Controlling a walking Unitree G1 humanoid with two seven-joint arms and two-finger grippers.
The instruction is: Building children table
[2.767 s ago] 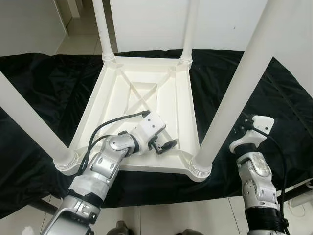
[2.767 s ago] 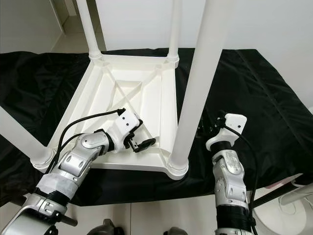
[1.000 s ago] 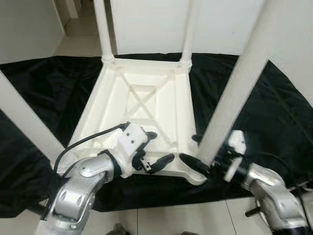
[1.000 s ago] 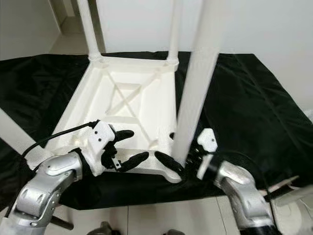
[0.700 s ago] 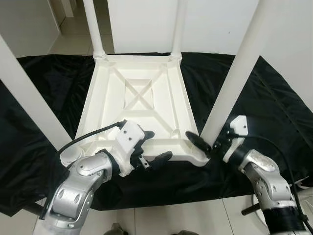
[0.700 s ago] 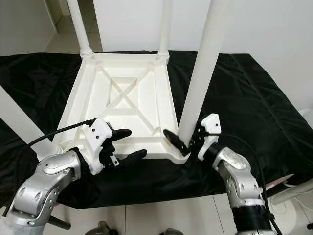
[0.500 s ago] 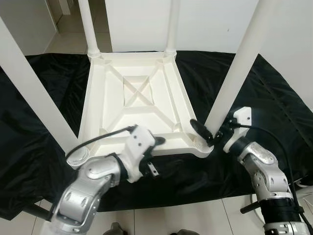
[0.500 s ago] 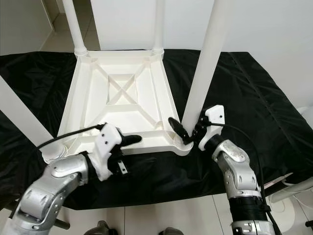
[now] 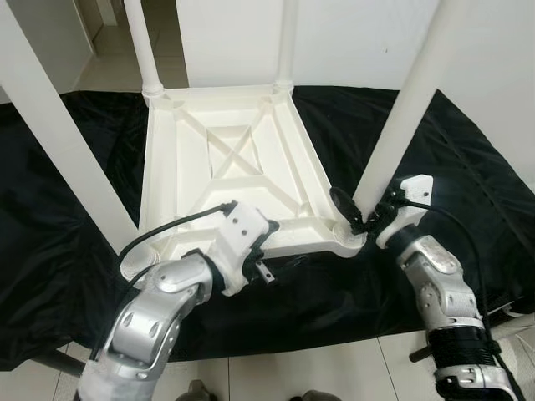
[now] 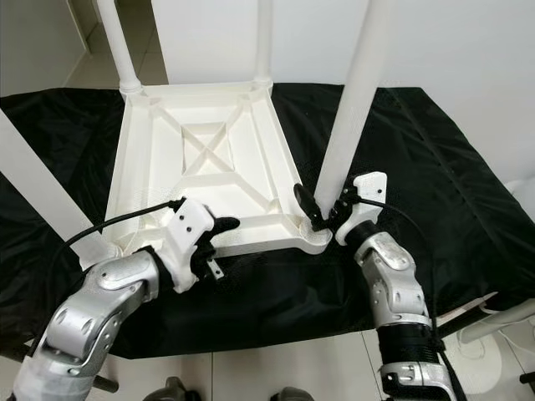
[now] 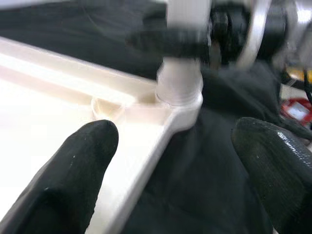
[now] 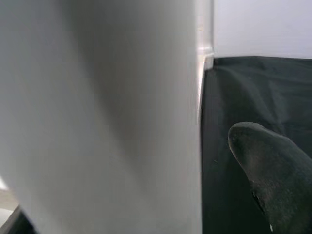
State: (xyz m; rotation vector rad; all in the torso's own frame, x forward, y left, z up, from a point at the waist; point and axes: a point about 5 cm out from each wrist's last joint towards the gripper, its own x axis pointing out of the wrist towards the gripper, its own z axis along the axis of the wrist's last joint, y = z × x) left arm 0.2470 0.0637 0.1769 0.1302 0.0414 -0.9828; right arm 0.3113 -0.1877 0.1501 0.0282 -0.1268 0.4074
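A white children's table [image 9: 160, 175] lies upside down on a black cloth [image 9: 476, 159], its four legs pointing up. My left gripper [image 9: 269, 251] is open at the near rim; one finger [image 11: 73, 180] hovers above the frame and the other [image 11: 278, 161] hangs outside over the cloth. My right gripper [image 9: 361, 219] sits at the base of the near right leg [image 9: 403, 125]. One black finger [image 9: 343, 209] reaches around the leg's inner side. In the right wrist view the leg [image 12: 122, 122] is very close and a finger [image 12: 273, 170] stands a little apart from it.
The near left leg [image 9: 63, 138] rises close to my left arm, and two far legs [image 9: 138, 42] stand at the back. The cloth spreads wide on both sides. Pale floor tiles [image 9: 292, 368] run along the front edge, and a white wall is behind.
The left gripper moved from inside the frame to straddle the near rim. The right gripper swung in from the right side to the near right leg's base. The camera shifted too.
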